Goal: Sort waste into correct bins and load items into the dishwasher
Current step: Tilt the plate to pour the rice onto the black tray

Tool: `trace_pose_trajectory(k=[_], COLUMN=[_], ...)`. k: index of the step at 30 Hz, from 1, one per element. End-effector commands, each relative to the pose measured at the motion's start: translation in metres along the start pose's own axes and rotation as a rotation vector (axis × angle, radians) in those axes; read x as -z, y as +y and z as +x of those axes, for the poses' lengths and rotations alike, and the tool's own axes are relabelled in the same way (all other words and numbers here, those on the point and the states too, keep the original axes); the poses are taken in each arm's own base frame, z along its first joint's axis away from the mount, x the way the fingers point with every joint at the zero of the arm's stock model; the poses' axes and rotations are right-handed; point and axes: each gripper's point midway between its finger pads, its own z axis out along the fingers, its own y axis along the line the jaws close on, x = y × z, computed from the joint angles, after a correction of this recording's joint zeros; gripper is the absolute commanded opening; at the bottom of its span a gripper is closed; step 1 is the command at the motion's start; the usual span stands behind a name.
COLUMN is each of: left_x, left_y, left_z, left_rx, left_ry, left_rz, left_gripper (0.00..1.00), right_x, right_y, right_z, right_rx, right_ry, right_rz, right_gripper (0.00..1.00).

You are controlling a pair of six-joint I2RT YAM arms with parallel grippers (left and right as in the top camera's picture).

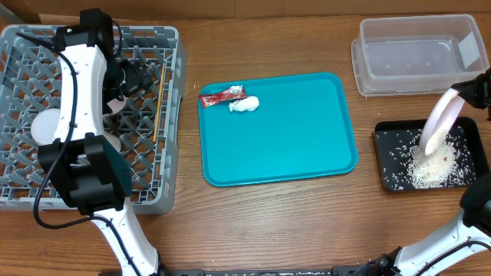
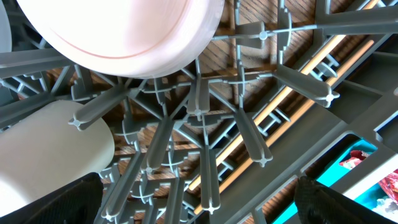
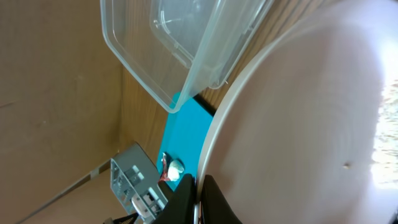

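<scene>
Over on the right side, the right gripper (image 3: 200,194) is squeezed tight on the edge of a white plate (image 1: 439,123). The plate is tipped over the black tray (image 1: 386,138), and white rice (image 1: 430,170) lies in that tray. The clear tub (image 1: 368,57) sits just behind it. The left gripper (image 1: 134,77) hangs over the grey rack (image 1: 175,115) with its fingers wide apart. Chopsticks (image 1: 158,103) lie in the rack. A red packet (image 1: 222,96) and a tissue wad (image 1: 244,105) touch on the teal tray (image 1: 291,146).
</scene>
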Motion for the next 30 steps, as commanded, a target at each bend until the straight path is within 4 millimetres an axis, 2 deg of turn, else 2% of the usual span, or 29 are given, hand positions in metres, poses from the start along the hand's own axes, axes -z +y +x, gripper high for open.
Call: trace_pose_trajectory(k=[1,3,6,9,17,20,21,24,30], left_x=[-0.006,-0.006,-0.006,-0.006,-0.006,-0.006,-0.006,-0.006,-0.006], left_y=[0.001,0.001,0.001,0.001,0.001,0.001,0.001,0.001,0.001], left_z=[0.000,0.000,0.000,0.000,0.000,0.001,0.000,0.000,0.000], left_rx=[-0.013,-0.013,-0.013,-0.013,-0.013,-0.013,-0.013,-0.013,-0.013], left_ry=[0.013,0.013,0.013,0.013,0.013,0.013,0.013,0.013,0.013], left_rz=[-0.002,-0.002,-0.002,-0.002,-0.002,-0.002,-0.002,-0.002,-0.002], left_gripper=[1.00,1.00,1.00,1.00,1.00,1.00,1.00,1.00,1.00], right_x=[0.007,0.007,0.005,0.005,0.006,0.008,0.008,0.005,0.009], right_y=[0.008,0.011,0.002,0.006,-0.010,0.010,0.012,-0.001,0.001], right_z=[-0.002,-0.003,-0.010,-0.003,-0.014,-0.001,-0.003,-0.008,-0.002], right_rx=[0.050,0.105,0.071,0.090,0.054,0.161,0.207,0.120,0.072], right_ry=[0.004,-0.002,-0.022,0.007,-0.031,0.028,0.020,0.011,0.036], right_rz=[-0.049,-0.063,-0.014,-0.045,0.022,-0.111,-0.123,-0.057,-0.091], right_gripper=[0.04,0.04,0.04,0.04,0.04,0.04,0.04,0.04,0.04])
